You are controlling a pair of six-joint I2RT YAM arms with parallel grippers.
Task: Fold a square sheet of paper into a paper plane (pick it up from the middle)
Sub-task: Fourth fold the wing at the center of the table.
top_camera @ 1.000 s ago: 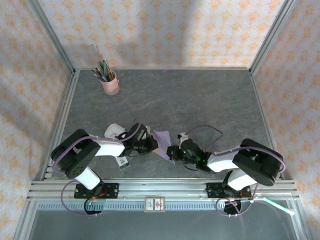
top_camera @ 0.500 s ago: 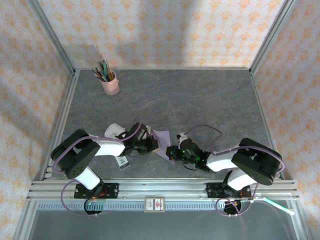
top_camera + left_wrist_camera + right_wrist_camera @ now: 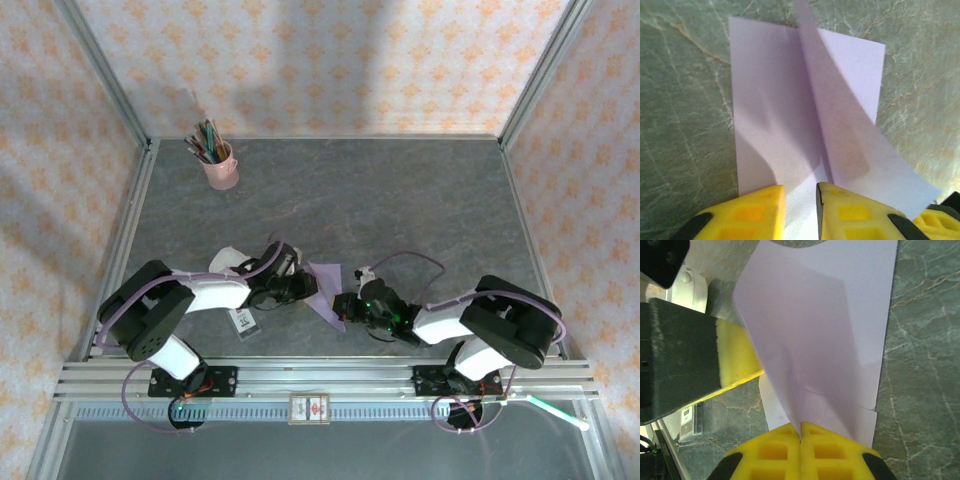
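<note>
Pens in pink cup; right hand pinching lavender sheet, left hand parted.

Right pincer clamped on folded lavender sheet.

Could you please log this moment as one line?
left tool: open over creased light purple paper sheet | right tool: shut on it

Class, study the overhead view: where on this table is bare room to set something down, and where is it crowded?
Bare: the far half of the table, from the pink pen cup across to the right wall. Crowded: the near middle, where the left gripper and right gripper meet at the lavender paper, a white card beside them.
</note>
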